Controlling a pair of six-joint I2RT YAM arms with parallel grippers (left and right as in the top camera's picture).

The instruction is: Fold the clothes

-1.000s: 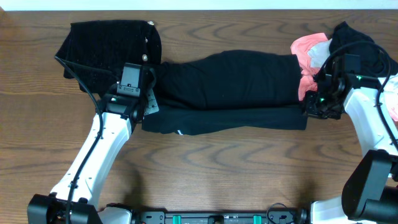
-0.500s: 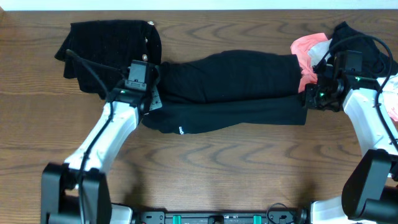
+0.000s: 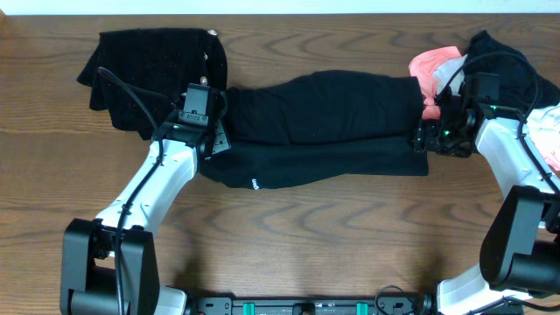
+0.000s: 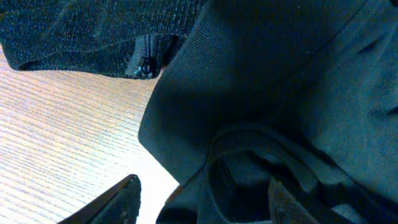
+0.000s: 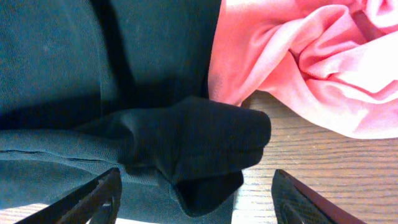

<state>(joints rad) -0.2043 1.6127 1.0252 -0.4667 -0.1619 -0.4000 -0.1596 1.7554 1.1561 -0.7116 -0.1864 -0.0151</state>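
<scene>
The plain black soft shirt (image 3: 319,122) lies mid-frame on the wooden tabletop (image 3: 306,236), apparently doubled lengthwise into a band, with the left gripper (image 3: 212,136) and right gripper (image 3: 426,138) open at its ends, so the crosswise folds and the pink-and-black heap of clothes (image 3: 437,70) at the upper right look still undone.

You have two grippers: left gripper (image 3: 216,140) and right gripper (image 3: 425,138). Count three black garments: one black shirt (image 3: 324,131) mid-frame, one knit garment (image 3: 149,61) upper left, one black heap (image 3: 503,52) upper right. There too, at least one pink garment (image 3: 430,66) and one white piece (image 3: 451,75).
</scene>
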